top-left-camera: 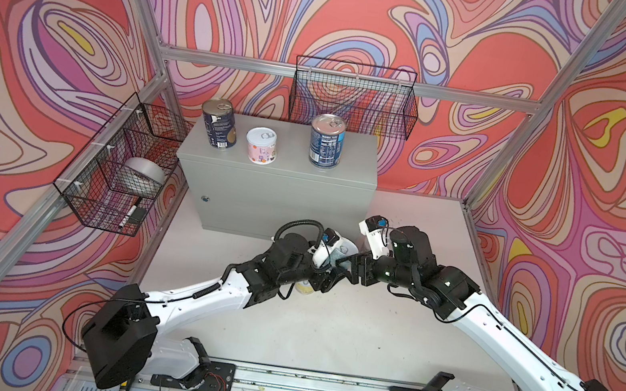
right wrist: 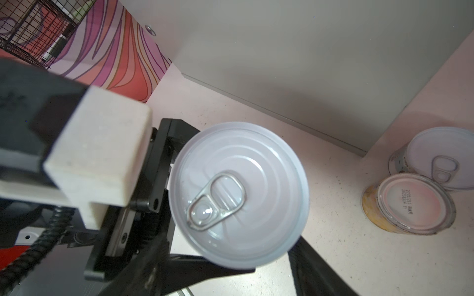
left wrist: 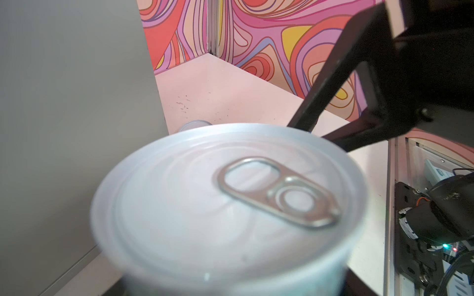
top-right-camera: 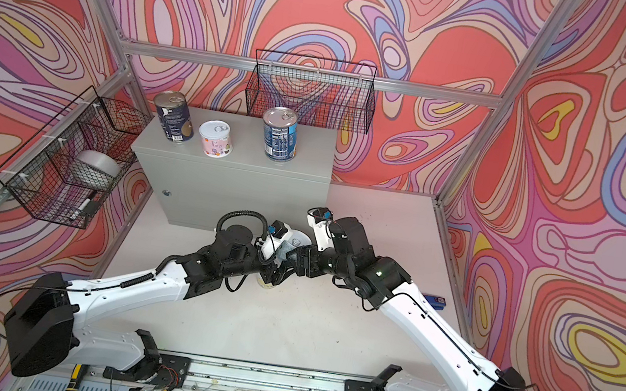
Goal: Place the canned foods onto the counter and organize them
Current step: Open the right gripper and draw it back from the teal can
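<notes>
Three cans already stand on the counter (top-left-camera: 273, 195): a tall dark-blue can (top-left-camera: 219, 123) at its 9 o'clock end, a short pink can (top-left-camera: 261, 146) beside it, and a second tall dark-blue can (top-left-camera: 326, 142) towards 3 o'clock.

A fourth, a short can (right wrist: 238, 194) with its pull-tab up and what looks like a pale-blue label, hangs clear of the white tabletop (top-left-camera: 365, 339) at the counter's 6 o'clock, between the two arms. The left gripper (top-left-camera: 326, 276) is clamped on its side wall. The right gripper (top-left-camera: 349, 265) reaches in from 3 o'clock with a finger on either side of the can, but I cannot tell whether those fingers press on it or only bracket it.

This looks like a handover. One grip should be firm before the other lets go, and the can should stay level. It then has to rise above the counter's front edge before travelling towards 12 o'clock, into the open gap between the pink can and the right-hand tall one.

At the counter's right corner, a yellow-orange can (right wrist: 407, 205) stands on end with its base showing, touching a white can (right wrist: 436, 159).
</notes>
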### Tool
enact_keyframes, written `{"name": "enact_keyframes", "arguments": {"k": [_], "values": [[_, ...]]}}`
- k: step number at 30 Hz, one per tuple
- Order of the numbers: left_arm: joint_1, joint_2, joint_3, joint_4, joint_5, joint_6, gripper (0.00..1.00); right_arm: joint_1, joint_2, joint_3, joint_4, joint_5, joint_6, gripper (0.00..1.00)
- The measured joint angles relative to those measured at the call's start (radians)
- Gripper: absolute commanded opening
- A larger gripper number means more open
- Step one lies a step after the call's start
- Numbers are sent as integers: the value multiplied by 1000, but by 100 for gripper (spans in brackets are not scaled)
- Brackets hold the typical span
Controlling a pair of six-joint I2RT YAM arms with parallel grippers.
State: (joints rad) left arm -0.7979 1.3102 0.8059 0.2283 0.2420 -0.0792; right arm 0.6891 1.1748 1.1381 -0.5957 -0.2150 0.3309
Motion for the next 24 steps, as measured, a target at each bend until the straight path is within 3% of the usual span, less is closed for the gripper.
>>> {"name": "enact_keyframes", "arguments": {"k": [14, 24], "values": [[0, -2, 13, -14, -2, 0, 50, 0, -69, -18, 11, 88, -5, 74], [0, -15, 20, -15, -8, 0, 50, 0, -197, -95, 61, 190, -4, 74]]}}
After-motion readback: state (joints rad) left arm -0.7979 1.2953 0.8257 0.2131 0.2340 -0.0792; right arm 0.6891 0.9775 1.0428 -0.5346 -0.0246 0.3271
